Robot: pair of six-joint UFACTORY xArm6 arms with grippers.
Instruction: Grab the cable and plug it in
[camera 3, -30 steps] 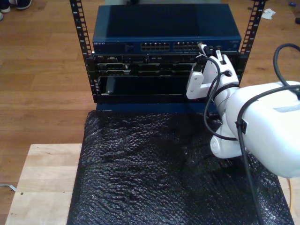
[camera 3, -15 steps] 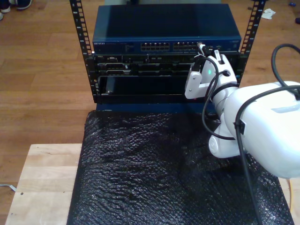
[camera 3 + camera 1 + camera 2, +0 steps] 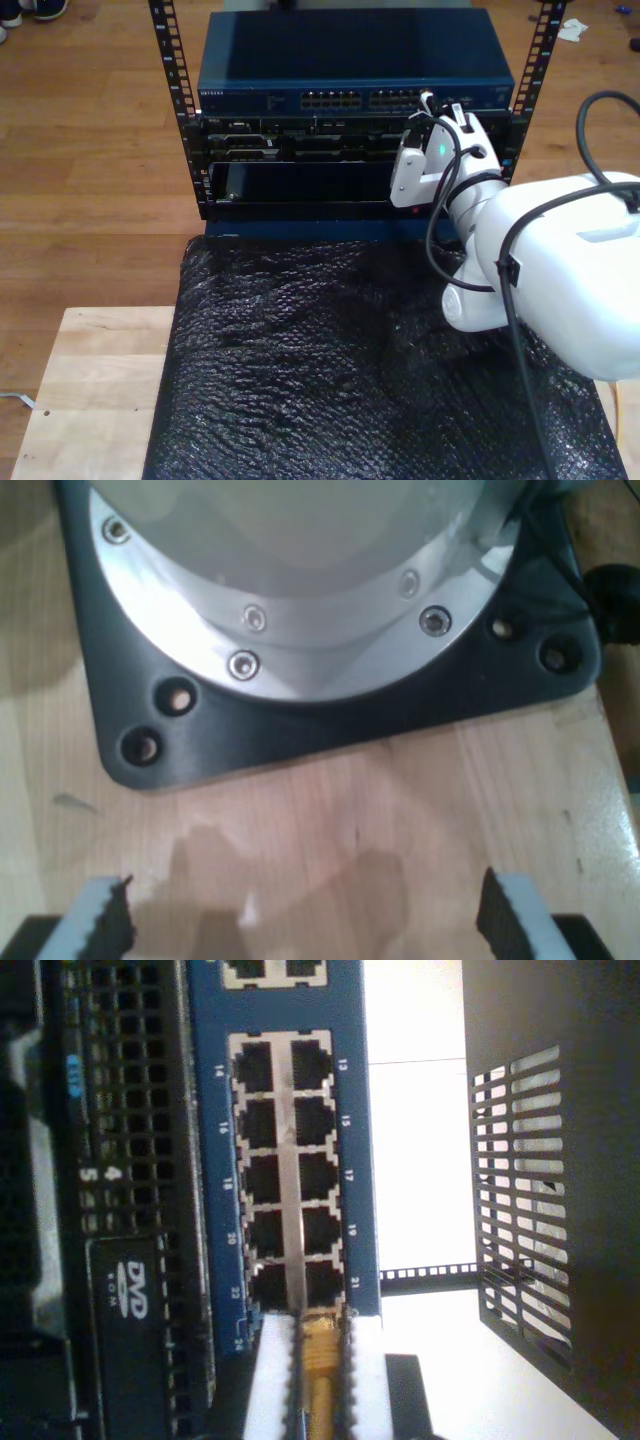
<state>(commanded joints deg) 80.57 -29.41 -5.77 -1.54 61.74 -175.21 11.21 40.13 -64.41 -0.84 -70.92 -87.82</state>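
My second gripper (image 3: 312,1380) pinches the cable (image 3: 318,1360) between white fingers (image 3: 268,1380), plug tip touching the blue switch (image 3: 355,1160) at its end port row; my first gripper (image 3: 300,920) hangs spread over the wooden table (image 3: 350,810).

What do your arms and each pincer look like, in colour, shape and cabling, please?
My second arm is glossy white with bulbous rounded joints; thick black cables loop along it, and a small green light glows near the wrist. My second pincer has white fingers. My first pincer has pale fingers with dark serrated pads.
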